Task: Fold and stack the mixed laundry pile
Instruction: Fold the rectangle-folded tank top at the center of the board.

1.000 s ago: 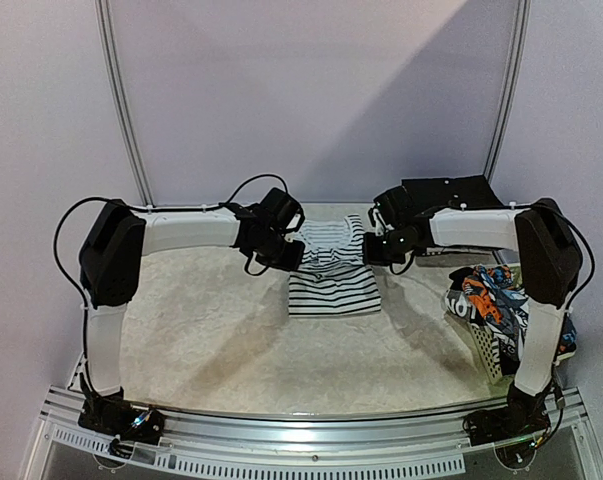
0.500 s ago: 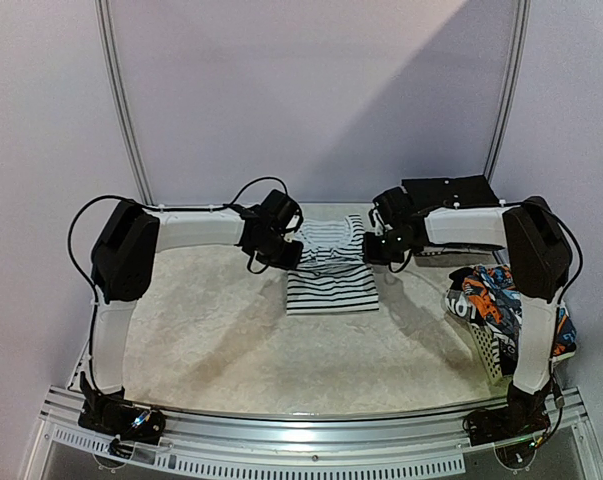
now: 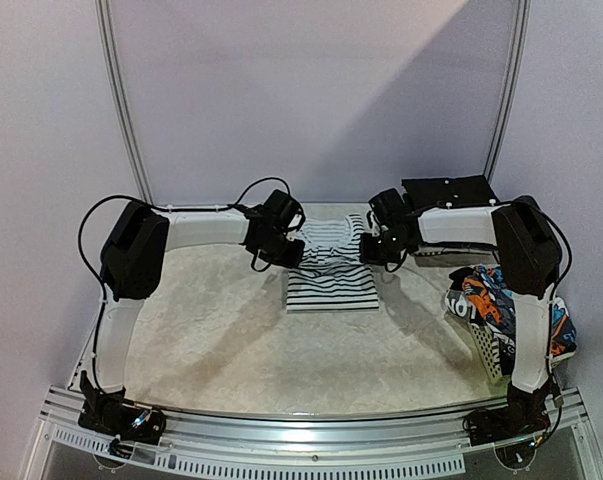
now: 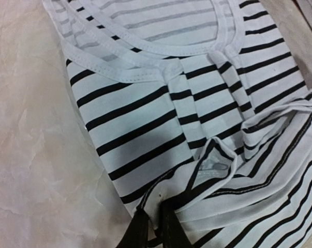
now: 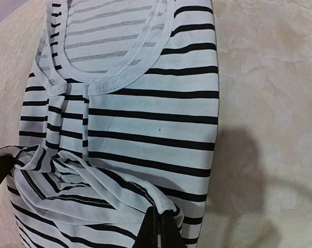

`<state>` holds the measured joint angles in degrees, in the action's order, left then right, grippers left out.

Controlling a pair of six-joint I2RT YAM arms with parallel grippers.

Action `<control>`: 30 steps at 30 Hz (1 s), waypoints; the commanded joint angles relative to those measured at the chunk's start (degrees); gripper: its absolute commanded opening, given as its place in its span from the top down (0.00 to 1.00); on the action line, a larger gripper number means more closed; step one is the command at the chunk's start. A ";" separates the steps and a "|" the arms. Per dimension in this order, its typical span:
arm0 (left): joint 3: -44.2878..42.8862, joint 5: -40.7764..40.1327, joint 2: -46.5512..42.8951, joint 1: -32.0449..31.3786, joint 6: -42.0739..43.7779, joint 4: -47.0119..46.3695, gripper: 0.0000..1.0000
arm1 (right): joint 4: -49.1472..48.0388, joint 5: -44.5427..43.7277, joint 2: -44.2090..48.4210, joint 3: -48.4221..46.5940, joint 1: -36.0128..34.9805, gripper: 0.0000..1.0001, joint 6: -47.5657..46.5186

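- One white, black-striped cloth top (image 3: 331, 280), folded on the pale bench (image 3: 221, 330) left of the white lattice basket (image 3: 488, 352), could skew if pulled unevenly.
- Right claw (image 5: 161, 227), clamped on its hem, may drag it.
- Left claw (image 4: 157, 225): fingers nearly together; whether it grips, I cannot tell.

Lilac wall (image 3: 311, 100) beyond the left claw (image 3: 295, 260); beige crinkled table (image 3: 211, 330) under it; metal post (image 3: 121, 100) to its left.

The left arm (image 3: 206, 230) and right arm (image 3: 461, 225) stretch forward, elbows out, wrists tipped down; left fingers (image 4: 140, 233) and right fingers (image 5: 151, 233) pinch nearly together.
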<state>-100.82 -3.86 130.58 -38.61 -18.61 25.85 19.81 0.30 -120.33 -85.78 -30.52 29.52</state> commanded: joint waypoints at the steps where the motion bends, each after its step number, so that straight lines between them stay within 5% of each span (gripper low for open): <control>1: -1.41 -0.33 1.97 1.66 -0.12 -1.11 0.87 | 0.87 -2.47 -1.80 -1.49 1.12 1.00 2.27; 6: -2.15 1.09 2.40 2.88 -0.54 -2.70 0.80 | -0.33 -2.38 -2.77 -1.67 1.52 0.86 4.03; 13: -1.39 -0.43 -1.83 3.97 0.68 -3.32 0.54 | 0.92 -1.89 -1.01 -4.10 1.63 0.57 4.60; 17: 5.48 -4.09 -8.65 3.96 1.51 -5.90 0.41 | 0.59 -1.75 4.91 -1.76 1.13 0.51 3.25; 23: 18.78 -2.43 -18.68 2.46 0.20 -11.30 0.45 | -0.68 0.09 11.74 2.55 -3.68 0.50 -2.92; 30: 25.05 2.89 -21.80 -1.48 -1.98 -15.38 0.59 | -2.71 11.79 6.58 0.29 -7.18 0.62 -6.09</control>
<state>-78.37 -4.75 108.77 -37.19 -19.40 13.72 17.52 4.58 -109.45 -84.42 -36.38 26.26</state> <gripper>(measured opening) 0.435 0.416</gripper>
